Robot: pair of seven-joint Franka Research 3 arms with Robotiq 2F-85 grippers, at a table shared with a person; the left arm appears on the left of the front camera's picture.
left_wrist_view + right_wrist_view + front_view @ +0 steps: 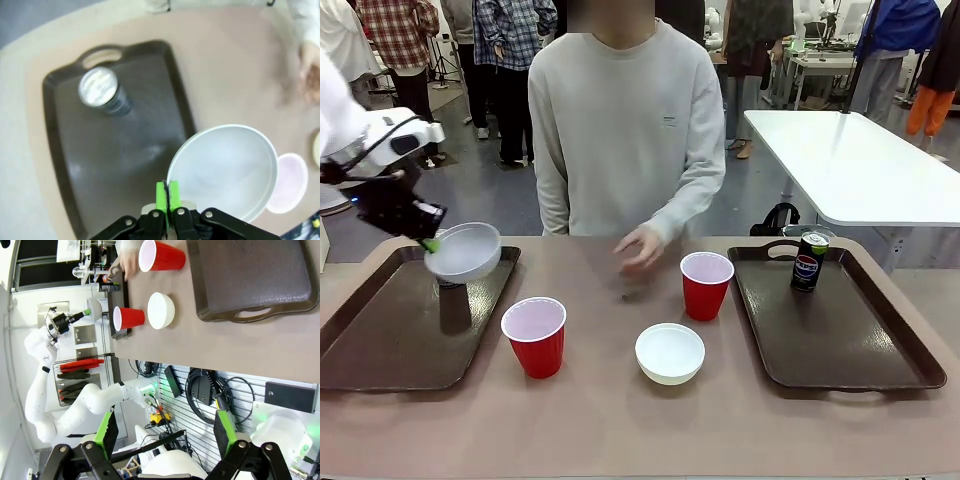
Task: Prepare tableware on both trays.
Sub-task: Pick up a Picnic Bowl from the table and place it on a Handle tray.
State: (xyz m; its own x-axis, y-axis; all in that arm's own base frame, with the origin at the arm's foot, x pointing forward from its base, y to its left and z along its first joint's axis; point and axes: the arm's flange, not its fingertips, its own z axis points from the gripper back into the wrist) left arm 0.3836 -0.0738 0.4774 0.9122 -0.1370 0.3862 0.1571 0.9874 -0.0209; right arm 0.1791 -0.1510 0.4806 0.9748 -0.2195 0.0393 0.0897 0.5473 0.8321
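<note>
Brown worktop (620, 430), a person (625, 120) at its far side. The left jaws were pinched shut on the rim of a white bowl (463, 251), held tilted over the left tray (370, 350) at its inner edge, near its drink can (102, 92). The right jaws stood wide and empty, away from the tableware. The bowl appeared light, stiff and smooth: a rim pinch suited it, though it might swivel. A second bowl (670, 352) sat on the bare worktop.
</note>
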